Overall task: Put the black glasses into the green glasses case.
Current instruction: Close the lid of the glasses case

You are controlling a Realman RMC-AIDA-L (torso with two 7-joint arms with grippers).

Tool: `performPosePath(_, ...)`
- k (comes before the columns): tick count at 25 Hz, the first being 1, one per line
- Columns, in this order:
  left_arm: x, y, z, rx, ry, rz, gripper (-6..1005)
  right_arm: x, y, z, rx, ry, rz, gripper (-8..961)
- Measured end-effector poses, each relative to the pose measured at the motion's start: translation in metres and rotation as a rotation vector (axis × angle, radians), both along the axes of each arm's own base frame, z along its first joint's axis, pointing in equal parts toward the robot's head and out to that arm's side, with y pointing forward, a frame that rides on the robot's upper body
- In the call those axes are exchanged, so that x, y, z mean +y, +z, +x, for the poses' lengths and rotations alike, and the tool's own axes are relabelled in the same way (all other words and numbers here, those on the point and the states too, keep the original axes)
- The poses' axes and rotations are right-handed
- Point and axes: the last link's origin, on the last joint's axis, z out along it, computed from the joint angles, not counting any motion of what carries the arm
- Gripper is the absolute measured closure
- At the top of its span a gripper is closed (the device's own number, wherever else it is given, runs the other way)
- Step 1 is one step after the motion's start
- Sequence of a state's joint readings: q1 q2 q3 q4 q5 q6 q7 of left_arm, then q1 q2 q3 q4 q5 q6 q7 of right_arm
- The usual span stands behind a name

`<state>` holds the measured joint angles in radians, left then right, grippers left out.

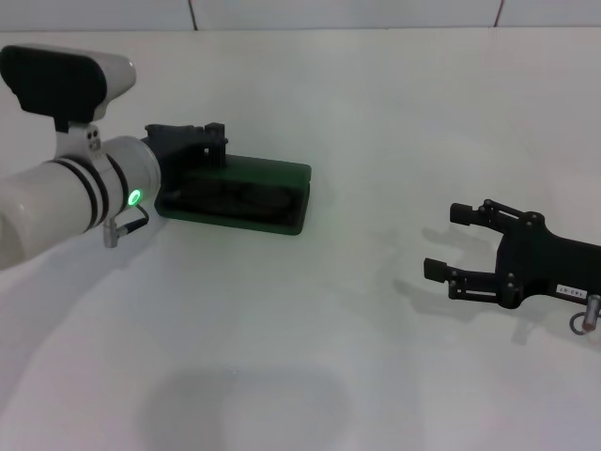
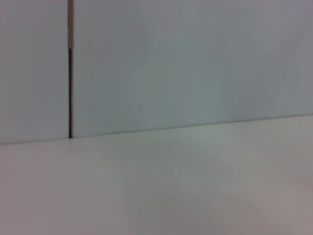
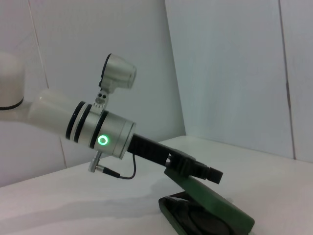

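Note:
The green glasses case (image 1: 282, 173) lies on the white table at the left, its lid half raised over the base. In the dark lining under the lid I see thin dark curved shapes that look like the black glasses (image 1: 235, 199), hard to tell from the lining. My left gripper (image 1: 192, 141) is at the far left edge of the case, touching the raised lid. The right wrist view shows it resting on top of the tilted lid (image 3: 210, 196), with the case base (image 3: 195, 223) below. My right gripper (image 1: 447, 241) is open and empty, low over the table well to the right.
The white table (image 1: 310, 329) runs back to a white panelled wall (image 1: 347, 11). The left wrist view shows only the table and the wall, with a dark seam (image 2: 69, 88).

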<state>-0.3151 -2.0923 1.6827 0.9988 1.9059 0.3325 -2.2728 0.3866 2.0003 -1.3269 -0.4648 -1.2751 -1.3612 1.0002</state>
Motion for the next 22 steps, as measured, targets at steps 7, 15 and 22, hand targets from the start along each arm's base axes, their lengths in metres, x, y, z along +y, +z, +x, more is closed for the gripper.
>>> performPosePath(7, -0.006, -0.005, -0.008, 0.012, -0.036, -0.007, 904, -0.001, 0.000, -0.001, 0.006, 0.002, -0.004, 67)
performPosePath(15, -0.008, -0.007, -0.012, 0.016, -0.062, -0.003, 902, -0.001, 0.000, -0.001, 0.012, -0.006, -0.012, 67)
performPosePath(22, -0.009, -0.009, -0.019, -0.015, -0.046, 0.007, 900, -0.002, -0.001, -0.001, 0.014, -0.007, -0.012, 67)
